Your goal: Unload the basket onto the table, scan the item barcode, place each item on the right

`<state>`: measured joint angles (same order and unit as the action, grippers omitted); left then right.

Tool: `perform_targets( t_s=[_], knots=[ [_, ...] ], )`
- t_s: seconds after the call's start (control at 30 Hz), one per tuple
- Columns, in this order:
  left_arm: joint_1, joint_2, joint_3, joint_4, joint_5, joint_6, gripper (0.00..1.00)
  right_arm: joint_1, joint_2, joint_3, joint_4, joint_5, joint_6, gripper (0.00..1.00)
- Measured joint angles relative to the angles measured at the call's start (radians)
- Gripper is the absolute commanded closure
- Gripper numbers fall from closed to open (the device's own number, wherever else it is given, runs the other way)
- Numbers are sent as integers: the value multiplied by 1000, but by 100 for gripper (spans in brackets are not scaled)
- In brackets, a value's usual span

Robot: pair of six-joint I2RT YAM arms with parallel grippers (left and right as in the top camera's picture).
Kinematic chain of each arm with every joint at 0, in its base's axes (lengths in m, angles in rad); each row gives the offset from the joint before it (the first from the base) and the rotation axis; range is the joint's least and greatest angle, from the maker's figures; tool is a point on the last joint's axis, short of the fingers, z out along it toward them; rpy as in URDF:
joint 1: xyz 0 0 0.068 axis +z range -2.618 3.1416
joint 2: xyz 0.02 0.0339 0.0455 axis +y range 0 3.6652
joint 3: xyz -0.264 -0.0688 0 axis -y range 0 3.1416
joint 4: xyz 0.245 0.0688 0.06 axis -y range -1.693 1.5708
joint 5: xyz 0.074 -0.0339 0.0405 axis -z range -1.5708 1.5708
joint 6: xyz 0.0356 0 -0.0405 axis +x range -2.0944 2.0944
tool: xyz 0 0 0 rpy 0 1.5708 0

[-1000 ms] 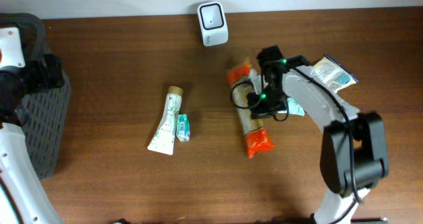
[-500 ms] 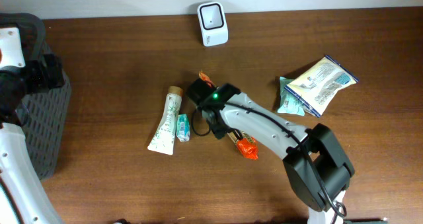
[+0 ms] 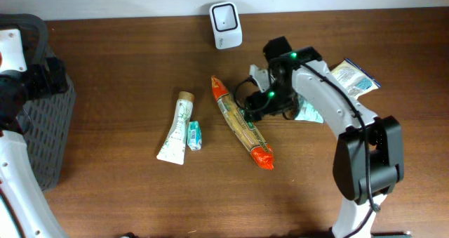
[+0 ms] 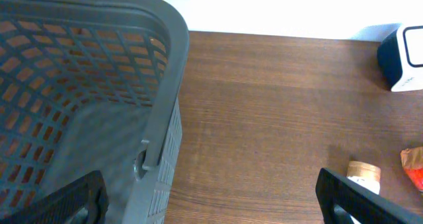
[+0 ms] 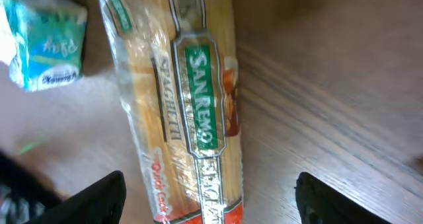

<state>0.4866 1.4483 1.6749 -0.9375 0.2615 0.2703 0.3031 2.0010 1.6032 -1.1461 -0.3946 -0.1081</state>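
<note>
The spaghetti packet (image 3: pixel 240 123) lies flat and diagonal on the brown wooden worktop (image 3: pixel 126 55), one orange end toward the white scanner (image 3: pixel 226 25) at the back edge, the two well apart. The right tool (image 3: pixel 261 100) hangs just beside the packet's middle, its fingers spread wide and holding nothing. A white tube (image 3: pixel 175 129) and a small teal packet (image 3: pixel 194 135) lie to the other side of the spaghetti. Foil pouches (image 3: pixel 354 80) sit past the right arm. A pale wall runs behind the worktop.

The left tool (image 4: pixel 211 204), also spread wide and empty, hovers by the grey basket (image 4: pixel 165 85), whose lattice the left wrist view shows. Only the right wrist view makes the "San Remo Spaghetti" label readable.
</note>
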Motion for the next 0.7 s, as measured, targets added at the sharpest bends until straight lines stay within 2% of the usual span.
perform_targets(
  t_s=[0.13, 0.3, 0.37, 0.4, 0.43, 0.63, 0.7],
  knots=[
    [0, 0, 0, 0, 0, 0, 1, -27, 43, -69, 9, -82, -52, 20],
    [0, 0, 0, 0, 0, 0, 1, 20, 48, -79, 17, -102, -102, 20],
    [0, 0, 0, 0, 0, 0, 1, 50, 48, -104, 44, -105, -106, 29],
    [0, 0, 0, 0, 0, 0, 1, 68, 48, -124, 54, -104, -111, 41],
    [0, 0, 0, 0, 0, 0, 1, 76, 48, -130, 53, -105, -108, 45],
    [0, 0, 0, 0, 0, 0, 1, 164, 48, -132, 55, -128, -109, 46],
    [0, 0, 0, 0, 0, 0, 1, 158, 48, -132, 55, -128, -106, 42]
  ],
)
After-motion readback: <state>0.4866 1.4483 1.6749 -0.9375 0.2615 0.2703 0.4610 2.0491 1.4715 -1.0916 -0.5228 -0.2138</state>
